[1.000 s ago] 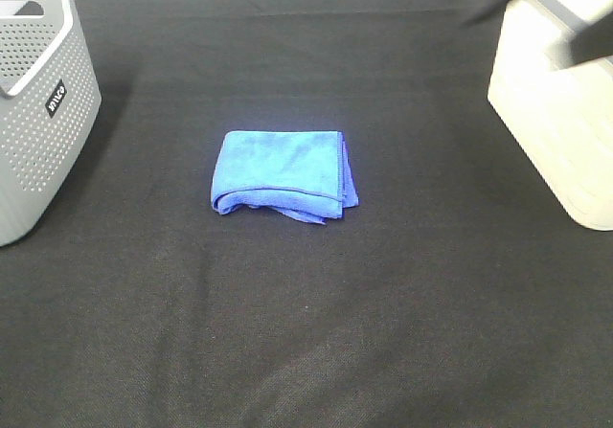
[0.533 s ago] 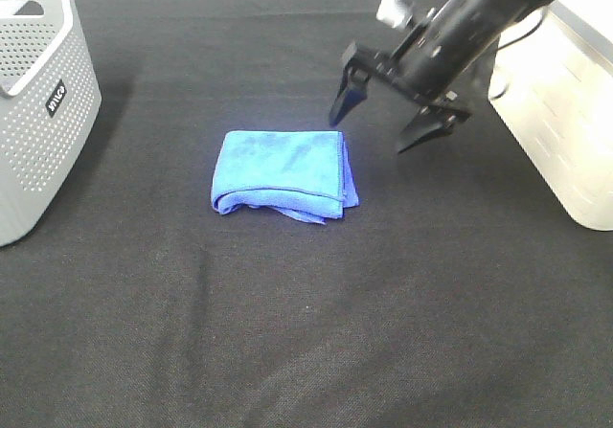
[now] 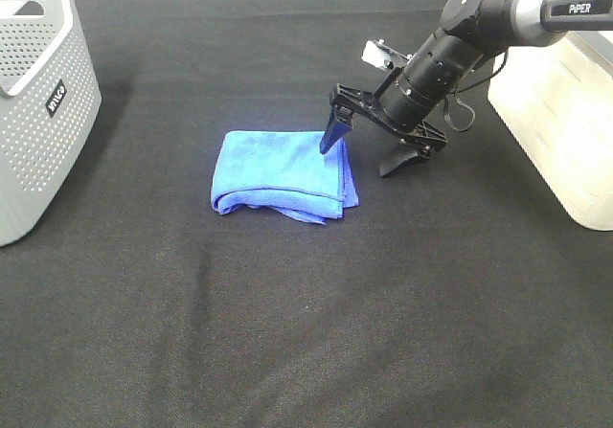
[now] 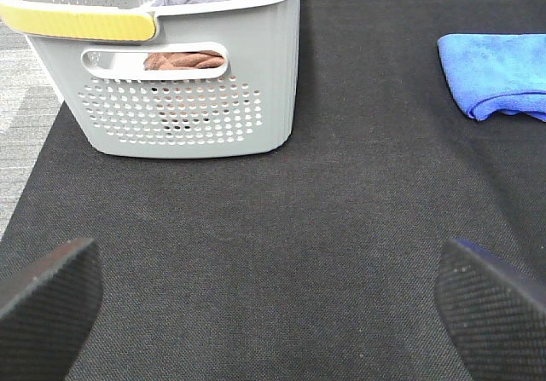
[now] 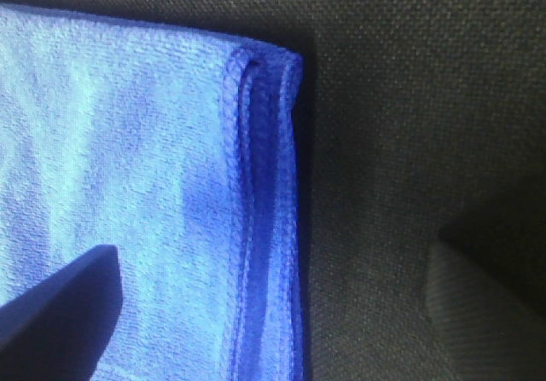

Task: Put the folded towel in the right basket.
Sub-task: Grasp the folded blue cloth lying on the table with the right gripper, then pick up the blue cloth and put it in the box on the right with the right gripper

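Exterior high: folded towel point(image 3: 283, 171) flat on black cloth point(image 3: 306, 332), mid-table, well apart from right basket point(image 3: 556, 131), itself cut off by the frame edge. Right gripper point(image 3: 359, 158) spread wide and empty, one fingertip over the towel's right-hand edge, the other beyond it above bare cloth; contact impossible to confirm. Left basket point(image 3: 38, 112) partly cropped.

Left wrist: left gripper point(image 4: 273, 313) wide apart, holding nothing, only blurred fingertips showing; towel cropped at the margin; brown fabric point(image 4: 183, 59) glimpsed through the left basket's handle slot.

Right wrist: fingers point(image 5: 64, 313) dark and blurred, straddling the towel's hemmed edge.
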Controlling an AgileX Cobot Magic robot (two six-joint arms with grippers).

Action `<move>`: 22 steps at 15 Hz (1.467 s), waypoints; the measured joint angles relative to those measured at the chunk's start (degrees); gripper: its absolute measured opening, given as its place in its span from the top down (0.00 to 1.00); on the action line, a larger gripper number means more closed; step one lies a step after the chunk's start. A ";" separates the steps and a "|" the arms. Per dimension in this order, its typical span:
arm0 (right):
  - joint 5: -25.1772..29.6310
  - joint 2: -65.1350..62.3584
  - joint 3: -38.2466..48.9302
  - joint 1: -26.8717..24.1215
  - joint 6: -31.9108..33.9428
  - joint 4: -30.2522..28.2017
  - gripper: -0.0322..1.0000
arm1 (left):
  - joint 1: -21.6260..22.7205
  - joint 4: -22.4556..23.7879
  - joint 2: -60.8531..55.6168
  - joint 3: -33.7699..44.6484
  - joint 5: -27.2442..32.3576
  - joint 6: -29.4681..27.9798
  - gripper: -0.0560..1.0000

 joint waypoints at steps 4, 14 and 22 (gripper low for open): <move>-1.95 1.95 -1.03 2.92 0.23 0.97 0.06 | 0.00 0.00 0.00 0.00 0.00 0.00 0.01; -7.10 4.07 -2.52 13.06 -3.78 5.10 0.81 | 0.00 0.00 0.00 0.00 0.00 0.00 0.01; 10.83 -17.36 -17.93 -0.74 -4.47 1.03 0.81 | 0.00 0.00 0.00 0.00 0.00 0.00 0.01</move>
